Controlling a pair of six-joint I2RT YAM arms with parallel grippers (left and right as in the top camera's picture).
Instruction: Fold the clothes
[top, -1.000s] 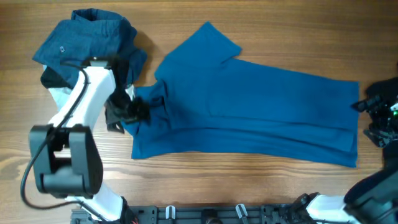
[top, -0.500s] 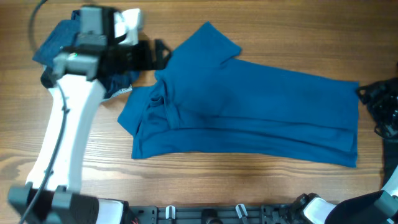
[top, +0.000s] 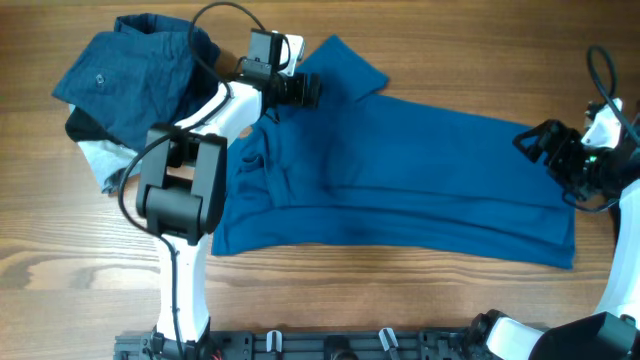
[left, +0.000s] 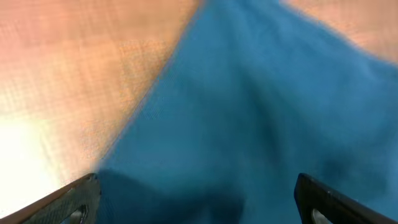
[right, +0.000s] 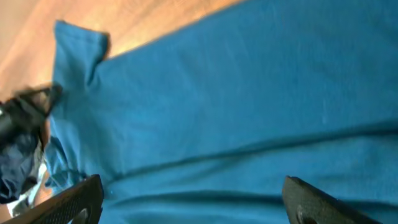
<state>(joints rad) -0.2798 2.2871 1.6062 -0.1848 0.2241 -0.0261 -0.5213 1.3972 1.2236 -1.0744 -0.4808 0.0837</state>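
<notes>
Two grippers are in view, both spread wide, and neither has cloth between its jaws. Your left gripper (top: 310, 92) sits in the upper middle of the overhead view, pointing right, with its tips over the sleeve (top: 345, 62) that juts up from the blue shirt (top: 420, 170). You cannot tell from above whether it touches the fabric. Its wrist camera is blurred, but the two fingers (left: 74, 199) stand in the lower corners of the frame, well apart, with blue cloth filling the space beyond them and bare wood at the left.

Your right gripper (top: 540, 155) is at the right edge of the overhead view, pointing left over the shirt's right end. In its wrist view the fingers (right: 71, 198) sit in the two lower corners, and the shirt spreads across nearly the whole frame between and beyond them.

The shirt lies lengthways across the middle of the table (top: 400, 310). It is flat over most of its span, rumpled at its left end, and layered along its lower edge. Further out, in the upper left of the overhead frame, the other clothes lie in a heap beside the shirt: a navy piece (top: 130, 70) on top, a black piece (top: 80, 125) showing under its left edge, and a pale-grey piece (top: 100, 160) below that.
</notes>
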